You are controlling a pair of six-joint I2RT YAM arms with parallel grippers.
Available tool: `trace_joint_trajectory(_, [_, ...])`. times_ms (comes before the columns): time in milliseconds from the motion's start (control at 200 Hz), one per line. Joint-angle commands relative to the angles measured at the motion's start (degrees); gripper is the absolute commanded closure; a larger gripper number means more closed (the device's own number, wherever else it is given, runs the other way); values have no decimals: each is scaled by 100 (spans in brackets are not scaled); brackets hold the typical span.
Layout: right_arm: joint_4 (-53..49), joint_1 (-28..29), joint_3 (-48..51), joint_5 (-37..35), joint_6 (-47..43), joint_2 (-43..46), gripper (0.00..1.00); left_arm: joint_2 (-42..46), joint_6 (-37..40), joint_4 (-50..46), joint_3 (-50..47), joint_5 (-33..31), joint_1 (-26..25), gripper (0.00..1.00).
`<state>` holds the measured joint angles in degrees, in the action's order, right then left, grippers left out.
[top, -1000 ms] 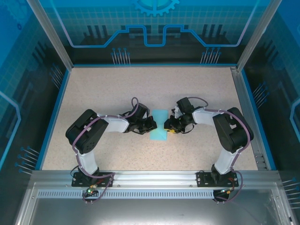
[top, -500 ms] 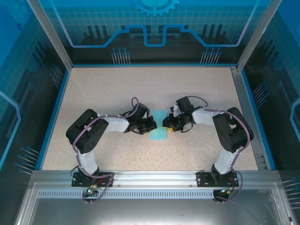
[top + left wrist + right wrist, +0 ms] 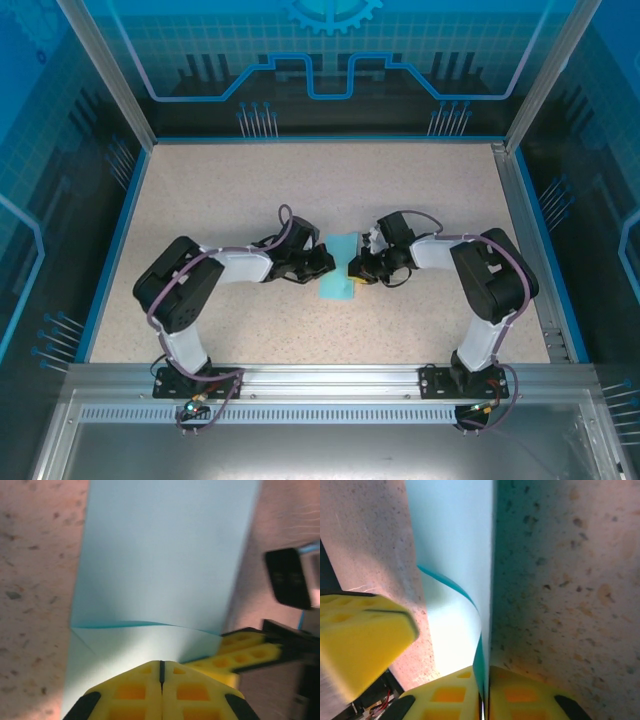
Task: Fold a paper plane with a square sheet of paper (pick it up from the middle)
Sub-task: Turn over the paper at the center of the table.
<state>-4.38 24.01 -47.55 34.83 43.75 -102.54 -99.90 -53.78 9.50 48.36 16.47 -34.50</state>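
The square sheet of paper (image 3: 338, 288), light turquoise and partly folded over, lies at the table's middle between both grippers. My left gripper (image 3: 325, 263) is at its left edge. In the left wrist view the left gripper (image 3: 161, 664) is shut, tips just above the paper (image 3: 165, 555), just short of a raised curved fold edge. My right gripper (image 3: 353, 269) is at the sheet's right edge. In the right wrist view the right gripper (image 3: 484, 675) is shut on a lifted flap of the paper (image 3: 455, 540), which runs up between its yellow fingers (image 3: 522, 692).
The speckled tabletop (image 3: 220, 190) has free room all round the sheet. A blue rim (image 3: 118, 235) and metal posts bound it, with glass walls behind. In each wrist view the other gripper's yellow finger (image 3: 360, 640) sits close by.
My right gripper has closed onto the paper's right edge and shifted slightly left. The left gripper stays shut and is lifting off the sheet.
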Motion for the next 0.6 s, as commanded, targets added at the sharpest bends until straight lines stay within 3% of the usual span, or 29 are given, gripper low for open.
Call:
trace_joint_trajectory(0, [21, -176, 19, 270, -38, 257, 91, 857, -28, -160, -208, -561, 28, 92])
trace_joint_trajectory(270, [-1920, -194, -562, -719, -816, 1262, 94, 2364, 247, -1170, -523, -1778, 115, 88])
trace_joint_trajectory(430, [-3810, -59, -1378, -2498, -1445, 1811, 93, 2975, 150, -1439, -839, -2358, 190, 83])
trace_joint_trajectory(595, [-5699, 416, -2444, -4994, -1535, 1811, 92, 3431, 16, -1798, -1086, -2937, 256, 79])
